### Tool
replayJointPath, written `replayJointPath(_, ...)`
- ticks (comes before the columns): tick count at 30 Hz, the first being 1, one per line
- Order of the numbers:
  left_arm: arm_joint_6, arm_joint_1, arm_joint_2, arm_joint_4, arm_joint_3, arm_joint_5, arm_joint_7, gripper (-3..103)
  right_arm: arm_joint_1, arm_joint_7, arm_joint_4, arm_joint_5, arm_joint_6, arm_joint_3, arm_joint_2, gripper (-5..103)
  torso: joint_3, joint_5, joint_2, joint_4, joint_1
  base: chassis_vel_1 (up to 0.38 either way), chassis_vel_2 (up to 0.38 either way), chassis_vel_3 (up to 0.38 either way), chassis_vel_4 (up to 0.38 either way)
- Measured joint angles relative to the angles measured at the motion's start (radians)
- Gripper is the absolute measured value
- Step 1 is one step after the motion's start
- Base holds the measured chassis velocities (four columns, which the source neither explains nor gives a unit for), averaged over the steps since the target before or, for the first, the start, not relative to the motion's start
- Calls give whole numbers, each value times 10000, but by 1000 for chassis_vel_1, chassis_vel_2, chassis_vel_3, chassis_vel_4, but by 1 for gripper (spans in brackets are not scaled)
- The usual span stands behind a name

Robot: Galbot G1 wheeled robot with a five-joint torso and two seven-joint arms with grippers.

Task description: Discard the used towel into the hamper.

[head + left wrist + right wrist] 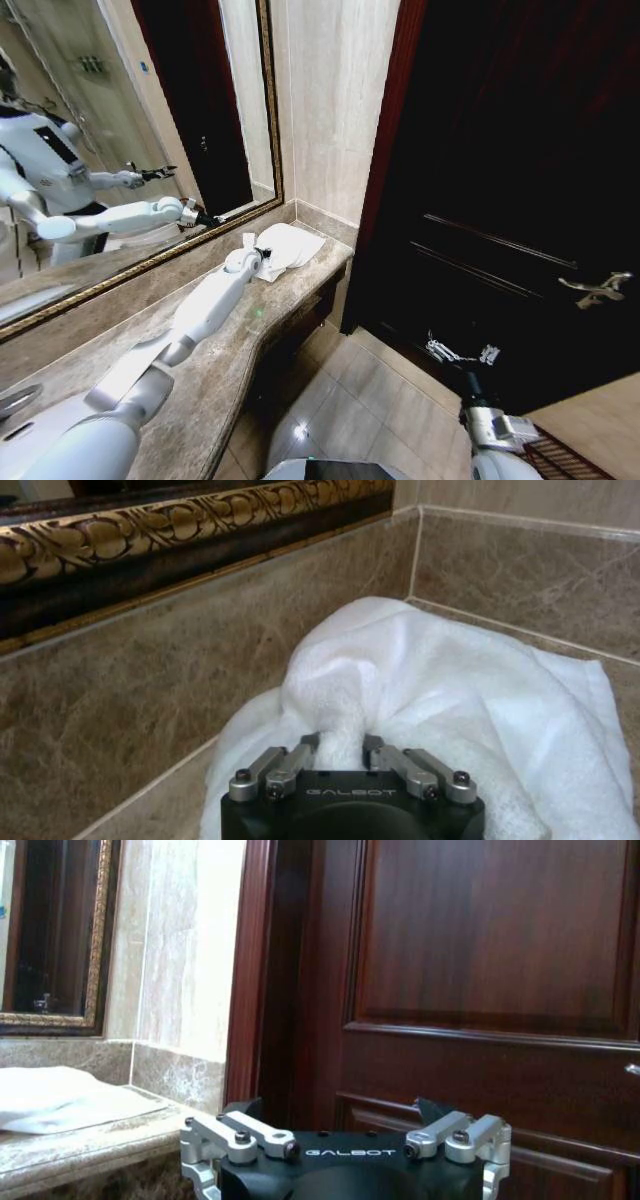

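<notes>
1. The white towel (288, 247) lies heaped on the brown marble counter (210, 380), at its far end in the corner where the counter meets the beige wall, just below the gilt-framed mirror (130, 150).
2. The left gripper (342, 751) is at the near edge of that towel; in the left wrist view its two fingers (296, 759) are drawn close together, pinching a raised fold of white cloth, and the cloth rises in a peak straight up from them.
3. The rest of the towel lies bunched on the counter beyond and beside the gripper.
4. The right gripper (462, 352) hangs low in front of the dark wooden door (520, 200), well apart from the towel, its fingers spread wide with nothing between them.
5. A dark reddish wire hamper (556, 456) shows at the lower right edge of the head view, on the floor beside the right arm.
</notes>
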Motion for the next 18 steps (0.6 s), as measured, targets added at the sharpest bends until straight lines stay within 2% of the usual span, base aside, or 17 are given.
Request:
replayJointPath(2,-7,49,29,-48,-14,-11,30,14,2,-2,26,0,-12,0,0,100,0,0,0,0,0,0,0,0,0)
replayJointPath(4,-12,74,51,-72,-24,-14,58,14,5,-2,39,-2,-18,0,0,100,0,0,0,0,0,0,0,0,0)
replayJointPath(7,-39,104,88,-128,-64,-23,96,7,13,-3,68,-7,-31,-1,0,100,0,0,0,0,0,0,0,0,0)
replayJointPath(11,-629,209,223,-317,-111,-21,180,6,10,-3,124,-9,-37,-9,0,100,1,-2,-1,0,1,0,0,0,0)
replayJointPath(12,-1207,407,410,-727,-206,145,260,6,6,-4,172,-9,-40,-11,0,100,2,-2,-1,0,1,0,0,0,0)
replayJointPath(13,-1362,530,518,-997,-279,287,284,6,5,-3,198,-9,-40,-12,0,100,2,-2,-1,-2,1,0,0,0,0)
replayJointPath(14,-1362,530,518,-997,-279,287,284,6,5,-3,198,-9,-40,-12,0,100,2,-2,-1,-2,1,0,0,0,0)
replayJointPath(17,-1672,1558,1230,-3226,-1060,890,442,6,-6,9,303,-9,-46,-19,0,100,1,-1,0,1,1,0,0,0,0)
replayJointPath(18,-1672,1558,1230,-3226,-1060,890,442,6,-6,9,303,-9,-46,-19,0,100,1,-1,0,1,1,0,0,0,0)
